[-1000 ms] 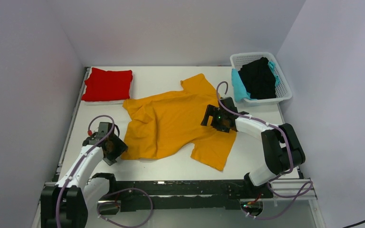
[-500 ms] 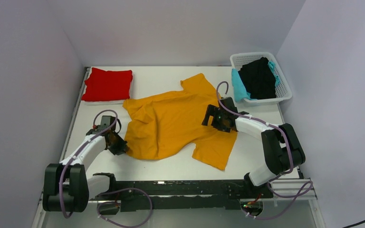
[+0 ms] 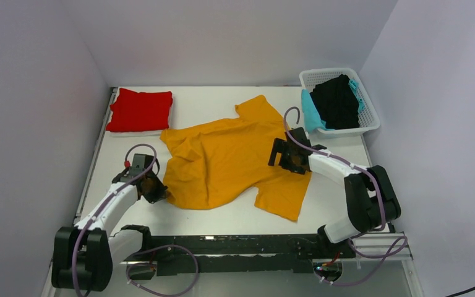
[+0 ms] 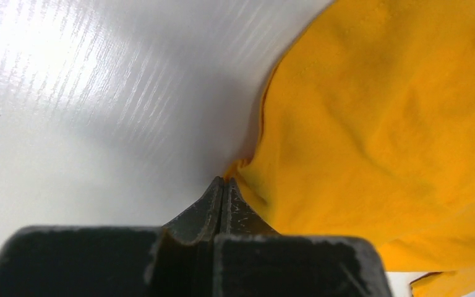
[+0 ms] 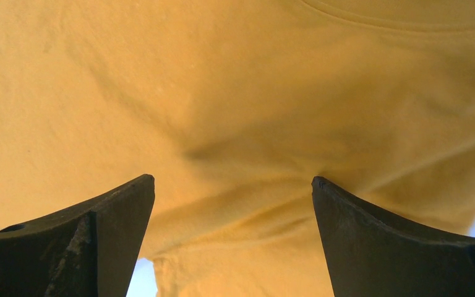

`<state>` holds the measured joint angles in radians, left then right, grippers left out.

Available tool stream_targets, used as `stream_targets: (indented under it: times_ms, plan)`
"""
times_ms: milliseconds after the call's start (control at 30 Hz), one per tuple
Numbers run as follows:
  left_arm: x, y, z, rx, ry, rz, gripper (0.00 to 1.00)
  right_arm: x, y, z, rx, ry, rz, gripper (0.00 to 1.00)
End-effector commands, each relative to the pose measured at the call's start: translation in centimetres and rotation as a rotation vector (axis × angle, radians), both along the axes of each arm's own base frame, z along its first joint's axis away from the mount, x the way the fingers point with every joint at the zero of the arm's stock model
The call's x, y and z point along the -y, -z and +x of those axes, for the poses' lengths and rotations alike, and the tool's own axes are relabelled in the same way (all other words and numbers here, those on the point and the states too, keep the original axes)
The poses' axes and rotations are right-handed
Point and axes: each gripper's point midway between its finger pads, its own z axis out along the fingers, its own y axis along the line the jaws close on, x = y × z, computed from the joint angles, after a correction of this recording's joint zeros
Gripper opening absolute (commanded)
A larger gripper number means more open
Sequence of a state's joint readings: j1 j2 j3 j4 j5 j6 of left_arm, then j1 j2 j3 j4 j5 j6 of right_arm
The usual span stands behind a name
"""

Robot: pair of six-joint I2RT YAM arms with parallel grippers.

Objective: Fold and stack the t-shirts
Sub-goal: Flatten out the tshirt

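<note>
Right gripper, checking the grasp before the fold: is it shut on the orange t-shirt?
No, the right gripper stands wide open over the orange t-shirt, fabric showing between its fingers.

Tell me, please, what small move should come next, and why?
Probably lower the open right pincer and close it on the orange t-shirt: the left pincer looks shut on its near hem corner, while the right hovers spread above wrinkled fabric, gripping nothing.

The worktop (image 3: pixel 222 99) is white and flat. Plain pale purple walls (image 3: pixel 222 37) stand on three sides of it: behind, left and right. Light shines bright on the smooth worktop just ahead of the left end effector (image 4: pixel 223 180), and a soft grey shadow lies there too.
</note>
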<state>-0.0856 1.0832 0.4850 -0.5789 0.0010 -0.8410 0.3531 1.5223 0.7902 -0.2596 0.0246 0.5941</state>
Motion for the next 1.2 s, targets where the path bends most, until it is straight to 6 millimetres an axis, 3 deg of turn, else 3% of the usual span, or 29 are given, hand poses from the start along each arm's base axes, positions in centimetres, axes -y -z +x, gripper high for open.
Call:
stream_targets:
  times_ms: [0,100,267,400,500,667,900,1167]
  plan:
    - [-0.6,-1.3,-0.2,0.075,0.060,0.056,0.00,1.9,-3.9,-0.1,0.067,0.041,-0.069,1.00]
    - [0.1,-2.0,0.1,0.165,0.078,0.025,0.00,3.7,-5.0,-2.4,0.047,0.077,-0.120,1.00]
    - [-0.9,-2.0,-0.6,0.174,0.008,0.053,0.00,6.5,-4.2,-9.9,-0.082,0.114,-0.212,1.00]
    - [-0.4,-2.2,-0.2,0.222,-0.001,0.018,0.00,5.2,-2.9,-15.4,-0.200,0.087,-0.146,0.98]
    - [-0.4,-2.0,-0.2,0.227,-0.038,0.003,0.00,3.1,-2.4,-17.5,-0.258,0.038,-0.097,0.95]
    - [-0.3,-1.5,-0.8,0.193,-0.058,-0.008,0.00,2.5,-0.4,-18.5,-0.313,0.060,-0.120,0.94]
    - [-0.9,-1.8,-0.7,0.224,-0.043,0.032,0.00,2.3,1.5,-18.4,-0.331,0.079,-0.131,0.91]
    - [-2.2,-2.0,-1.3,0.162,-0.091,0.096,0.00,2.0,2.8,-17.9,-0.316,0.070,-0.125,0.77]
